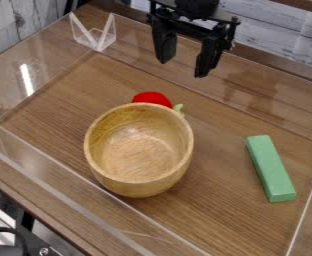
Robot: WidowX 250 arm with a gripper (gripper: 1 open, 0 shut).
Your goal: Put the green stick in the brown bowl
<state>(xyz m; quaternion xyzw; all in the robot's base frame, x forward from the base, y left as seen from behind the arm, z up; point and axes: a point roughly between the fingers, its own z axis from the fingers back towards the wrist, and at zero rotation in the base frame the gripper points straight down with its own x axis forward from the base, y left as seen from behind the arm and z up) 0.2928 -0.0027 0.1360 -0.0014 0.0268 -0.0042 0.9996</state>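
The green stick [270,167] is a flat light-green bar lying on the wooden table at the right, running roughly front to back. The brown bowl [140,148] is a round wooden bowl with a thick rim, standing near the middle, and nothing shows inside it. My gripper [188,55] hangs at the top centre, pointing down, its two black fingers spread open with nothing between them. It is well above and behind the bowl, and up and to the left of the stick.
A small red round object [152,99] with a green bit sits just behind the bowl's rim. Clear acrylic walls [39,70] fence the table on all sides. A clear plastic stand [92,32] is at the back left.
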